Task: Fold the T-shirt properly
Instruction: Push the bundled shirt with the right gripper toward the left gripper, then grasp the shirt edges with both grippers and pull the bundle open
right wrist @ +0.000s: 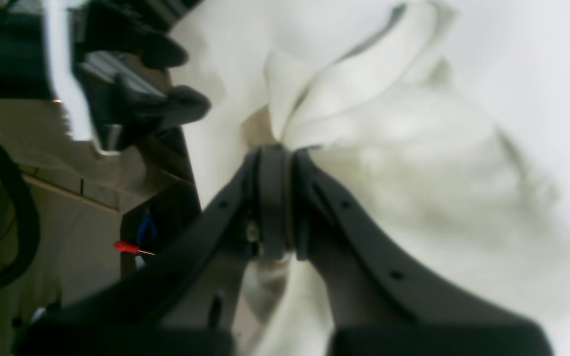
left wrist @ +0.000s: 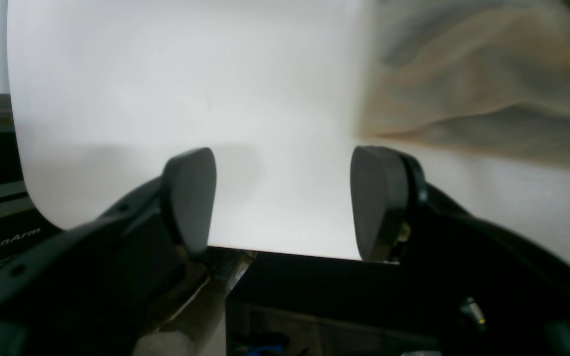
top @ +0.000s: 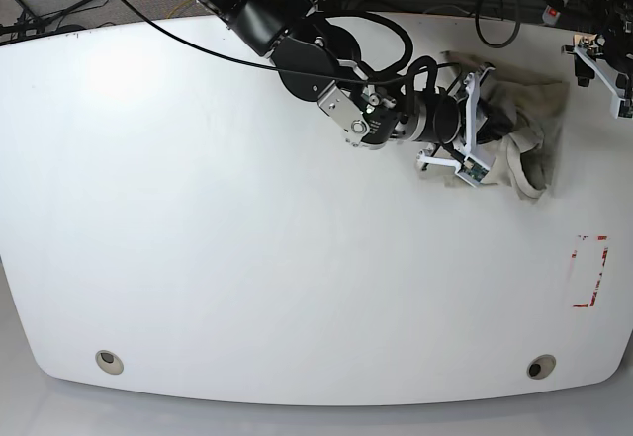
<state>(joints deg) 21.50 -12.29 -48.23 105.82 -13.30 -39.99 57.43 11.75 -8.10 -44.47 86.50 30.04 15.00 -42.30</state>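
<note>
Right fingers (right wrist: 275,163) clenched on T-shirt (right wrist: 413,163) fold; left fingers (left wrist: 285,198) spread wide, holding nothing.

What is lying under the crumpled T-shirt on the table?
Under the T-shirt only the white table is visible around its edges. The right gripper is shut on a fold of its cloth. Whether anything lies beneath the bunched fabric cannot be seen; the cloth covers it.

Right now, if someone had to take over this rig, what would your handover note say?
Right claw: shut on a bunch of the T-shirt.
Left claw: open, empty, over bare table at its edge, beside the shirt.
T-shirt: crumpled heap near the table's near corner on the left arm's side.
Done: first grasp only.
Left: spread it flat, then every fold.
</note>
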